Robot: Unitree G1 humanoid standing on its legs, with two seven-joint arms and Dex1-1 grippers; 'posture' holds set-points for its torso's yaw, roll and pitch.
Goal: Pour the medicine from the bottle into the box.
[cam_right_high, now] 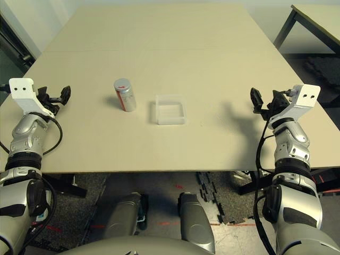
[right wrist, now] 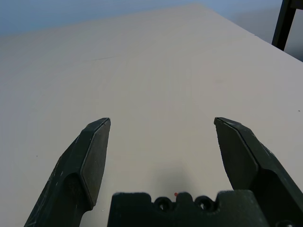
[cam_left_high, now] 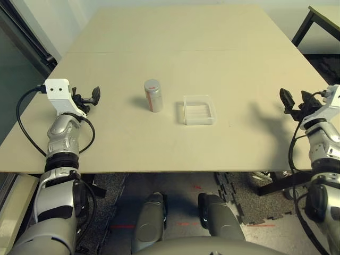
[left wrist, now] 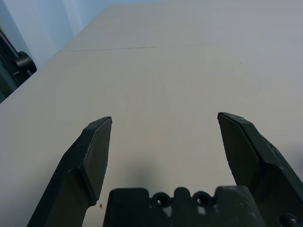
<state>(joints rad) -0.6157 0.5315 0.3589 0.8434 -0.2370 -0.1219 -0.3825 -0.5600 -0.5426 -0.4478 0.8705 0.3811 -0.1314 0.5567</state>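
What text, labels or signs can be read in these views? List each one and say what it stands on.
No text can be read.
bottle: a reddish label on its side and a red mark on the cap, both too small and blurred to read.
box: clear plastic, no print visible.
table: no markings seen.

Bare table (cam_left_high: 234, 64) surrounds bottle (cam_left_high: 153, 95) and box (cam_left_high: 198, 110).

A small silver-grey cylindrical bottle (cam_right_high: 125, 95) with a reddish label stands upright on the pale beige table (cam_right_high: 175, 37), nearer its front edge than its far edge. Just beside it lies a shallow clear plastic box (cam_right_high: 170, 110) with rounded corners. The left gripper (cam_right_high: 58, 98) hovers over the left edge, the right gripper (cam_right_high: 267, 100) near the right edge, both spread wide and empty.
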